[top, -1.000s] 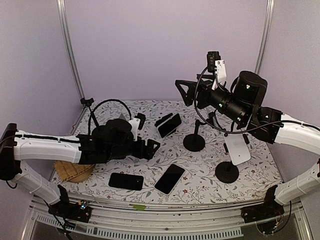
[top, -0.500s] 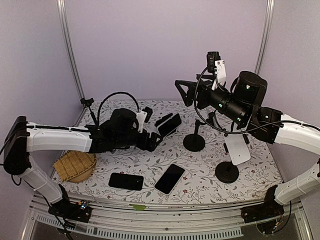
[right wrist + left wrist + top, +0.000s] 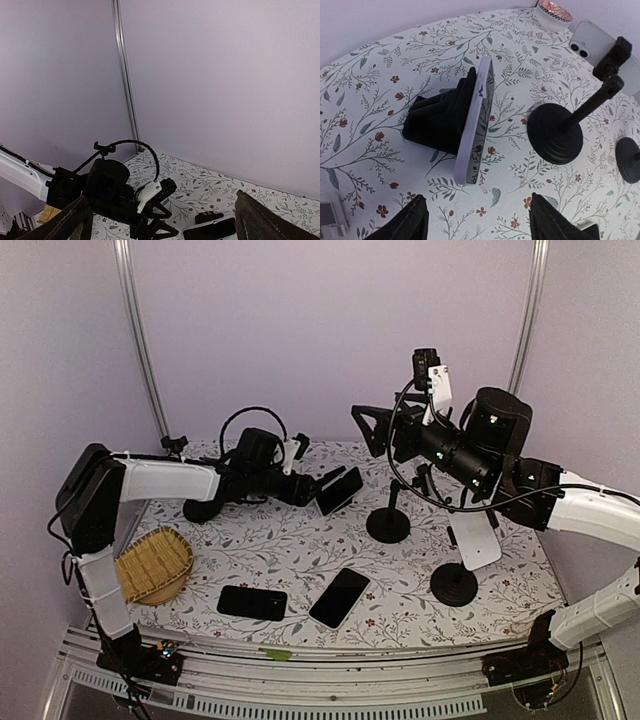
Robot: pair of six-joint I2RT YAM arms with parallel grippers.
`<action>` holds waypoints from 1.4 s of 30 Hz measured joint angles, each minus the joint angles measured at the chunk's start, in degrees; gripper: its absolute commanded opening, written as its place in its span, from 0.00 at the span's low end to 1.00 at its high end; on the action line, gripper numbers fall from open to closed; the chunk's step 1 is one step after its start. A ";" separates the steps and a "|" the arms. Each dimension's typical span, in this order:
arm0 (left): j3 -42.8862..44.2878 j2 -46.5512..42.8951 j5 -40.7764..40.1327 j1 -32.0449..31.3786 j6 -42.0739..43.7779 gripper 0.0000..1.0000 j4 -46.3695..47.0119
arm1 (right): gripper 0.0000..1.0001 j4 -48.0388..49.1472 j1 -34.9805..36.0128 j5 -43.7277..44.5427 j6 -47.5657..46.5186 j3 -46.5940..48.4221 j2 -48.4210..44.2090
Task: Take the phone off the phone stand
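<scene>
A phone [image 3: 340, 490] with a pale lilac edge and a dark screen leans on a black wedge phone stand [image 3: 327, 479] at the back of the table. In the left wrist view the phone [image 3: 476, 120] stands tilted against the stand [image 3: 437, 117], its lower end just ahead of my fingertips. My left gripper [image 3: 316, 486] [image 3: 479, 226] is open, with its fingers on either side of the phone's line and not touching it. Raised high over the table's middle is my right gripper [image 3: 368, 426] [image 3: 162, 225], open and holding nothing.
A black pole stand [image 3: 388, 524] stands right of the phone. A white phone [image 3: 473, 540] sits on a second pole stand [image 3: 454, 586]. Two black phones [image 3: 252, 602] [image 3: 340, 597] lie flat near the front. A wicker basket [image 3: 150, 565] sits at the left.
My left arm has swung from the table's middle to the back, up to the phone on the wedge stand, and its jaws have narrowed somewhat. The right arm has not moved.
</scene>
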 measured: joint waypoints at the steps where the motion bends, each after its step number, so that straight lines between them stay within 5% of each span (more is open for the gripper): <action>1: 1.22 1.49 0.79 0.66 0.24 0.68 -0.17 | 0.99 0.00 0.00 0.22 -0.15 -0.31 -0.04; 17: 12.28 13.20 7.76 3.82 2.99 0.64 -4.39 | 0.99 0.68 -0.04 5.20 -2.69 -4.52 -4.85; 42: 18.45 17.66 9.40 3.93 5.42 0.38 -7.89 | 0.99 -1.62 -11.13 -0.22 2.23 -4.83 -6.25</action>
